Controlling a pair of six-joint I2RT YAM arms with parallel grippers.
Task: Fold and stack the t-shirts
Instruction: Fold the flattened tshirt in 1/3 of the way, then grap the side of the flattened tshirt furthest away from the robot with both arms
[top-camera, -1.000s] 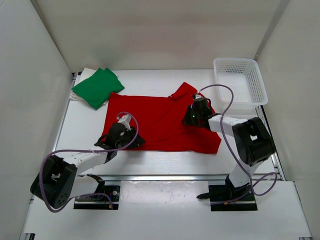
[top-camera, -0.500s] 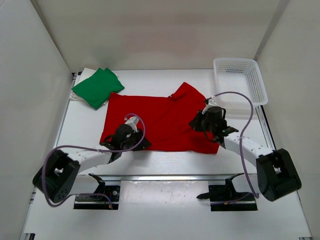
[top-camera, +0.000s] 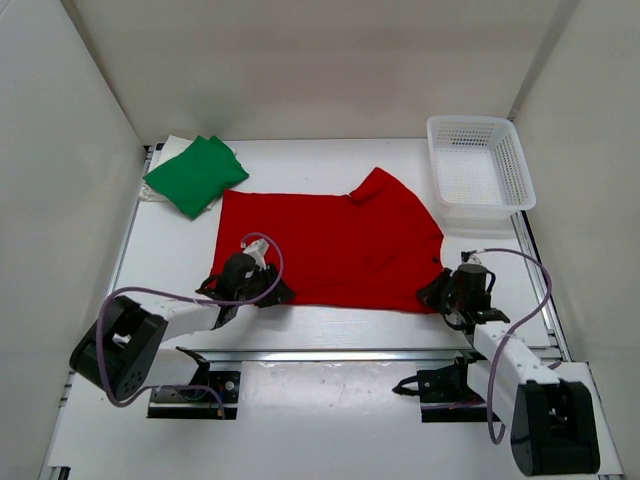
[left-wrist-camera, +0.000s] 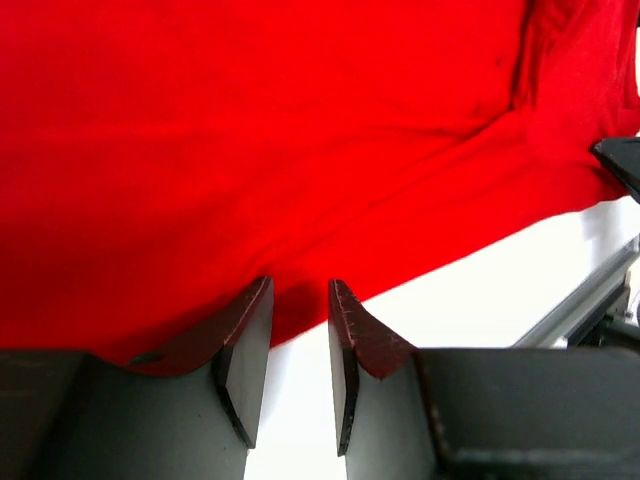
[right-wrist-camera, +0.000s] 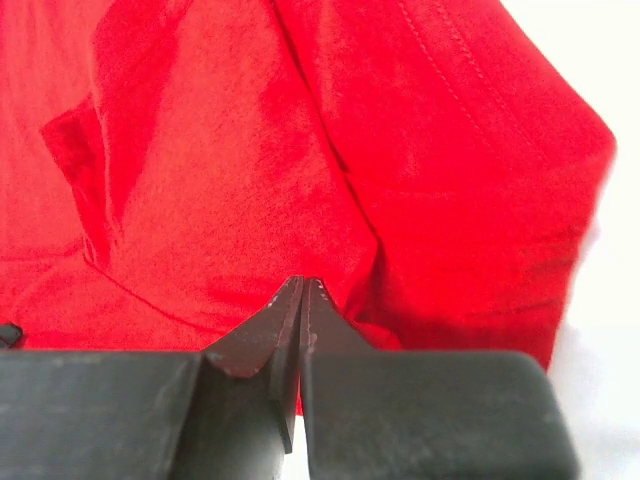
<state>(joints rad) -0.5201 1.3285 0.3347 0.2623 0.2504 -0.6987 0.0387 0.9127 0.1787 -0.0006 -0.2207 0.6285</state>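
Observation:
The red t-shirt (top-camera: 330, 245) lies spread flat across the middle of the table, and it fills both wrist views (left-wrist-camera: 300, 130) (right-wrist-camera: 250, 160). My left gripper (top-camera: 268, 292) (left-wrist-camera: 298, 300) sits low at its near-left hem. Its jaws are open with a narrow gap, the hem lying just beyond the tips. My right gripper (top-camera: 440, 293) (right-wrist-camera: 303, 285) is at the shirt's near-right corner, shut, with creases in the cloth running to its tips. The green t-shirt (top-camera: 195, 175) lies folded at the back left. A strip of pale cloth (top-camera: 152, 193) shows under it.
A white mesh basket (top-camera: 478, 170) stands at the back right, close to the red shirt's sleeve. White walls close in the table on three sides. A metal rail (top-camera: 340, 353) runs along the near edge, in front of both arm bases.
My right arm swung from the bunched right sleeve out to the near-right corner, and the shirt's right side now lies spread flat. My left gripper stayed at the near-left hem.

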